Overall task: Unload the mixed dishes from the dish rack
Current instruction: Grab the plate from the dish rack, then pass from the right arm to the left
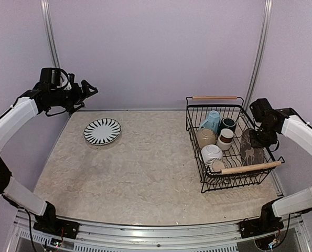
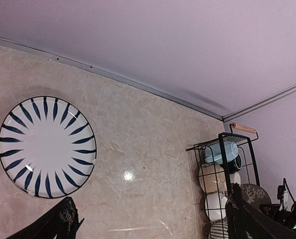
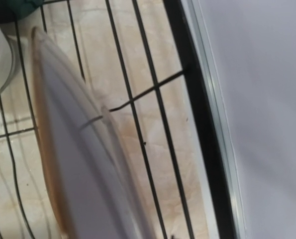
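Your right gripper (image 1: 258, 138) hangs at the top rim of the dark plate (image 1: 251, 151) standing on edge just beneath it; it is closed on it.

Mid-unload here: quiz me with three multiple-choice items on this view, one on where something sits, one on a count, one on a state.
1. Where is the striped plate?
A in the dish rack
B flat on the table, left of the rack
C under the rack

2. How many wooden handles does the rack have?
A one
B four
C two

3. How is the left gripper?
A open and empty
B shut on the plate
C shut on a rack handle

Answers:
1 B: it lies alone on the table, apart from the rack.
2 C: there is one rod at the far end and one at the near end.
3 A: its fingers are spread in the air with nothing between them.
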### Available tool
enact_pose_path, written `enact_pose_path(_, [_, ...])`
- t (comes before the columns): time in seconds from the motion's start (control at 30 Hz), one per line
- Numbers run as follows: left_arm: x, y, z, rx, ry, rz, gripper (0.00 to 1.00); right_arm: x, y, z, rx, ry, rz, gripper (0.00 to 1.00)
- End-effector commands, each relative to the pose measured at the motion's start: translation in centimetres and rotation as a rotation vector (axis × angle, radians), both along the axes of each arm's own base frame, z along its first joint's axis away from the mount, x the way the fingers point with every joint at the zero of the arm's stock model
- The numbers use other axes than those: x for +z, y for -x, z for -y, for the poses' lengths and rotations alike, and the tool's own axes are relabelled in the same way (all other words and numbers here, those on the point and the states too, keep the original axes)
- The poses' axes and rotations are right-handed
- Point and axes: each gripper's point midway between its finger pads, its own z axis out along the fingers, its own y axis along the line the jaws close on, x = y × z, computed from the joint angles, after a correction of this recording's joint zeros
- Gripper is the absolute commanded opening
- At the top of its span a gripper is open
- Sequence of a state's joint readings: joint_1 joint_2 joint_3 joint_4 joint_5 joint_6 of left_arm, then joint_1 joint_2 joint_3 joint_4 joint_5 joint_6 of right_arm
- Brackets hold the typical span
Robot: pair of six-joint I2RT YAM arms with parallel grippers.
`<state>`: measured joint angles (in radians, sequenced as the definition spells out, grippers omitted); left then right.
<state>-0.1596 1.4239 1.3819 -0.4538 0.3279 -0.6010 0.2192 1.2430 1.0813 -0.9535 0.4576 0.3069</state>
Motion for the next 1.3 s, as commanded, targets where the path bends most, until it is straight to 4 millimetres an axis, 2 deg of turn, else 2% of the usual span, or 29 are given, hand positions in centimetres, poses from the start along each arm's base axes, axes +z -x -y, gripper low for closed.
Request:
enact_pose_path(0.0, [0.0,0.7,0.0,-0.076,0.079,-0.029,0.99,1.9,-0.7,-0.9,-0.015,-0.082,0.068,0.0])
enact_pose_path(0.3, [-0.6,1.0,1.8,-0.195,0.132,-0.035,0.99,7.2,0.2,-0.3,-0.017,-0.081,0.169,0.0])
enact_pose_path(0.63, [-0.9,1.2,2.8,-0.239,0.134,-0.05,0.99,11.5,1.2,-0.4,-0.002,-0.122,0.27,0.0])
enact_pose_path(1.27, [-1.0,1.6,4.0,-0.282,0.127,-0.045,0.99,20.0,2.8,-2.5,0.045,-0.364,0.6,0.0])
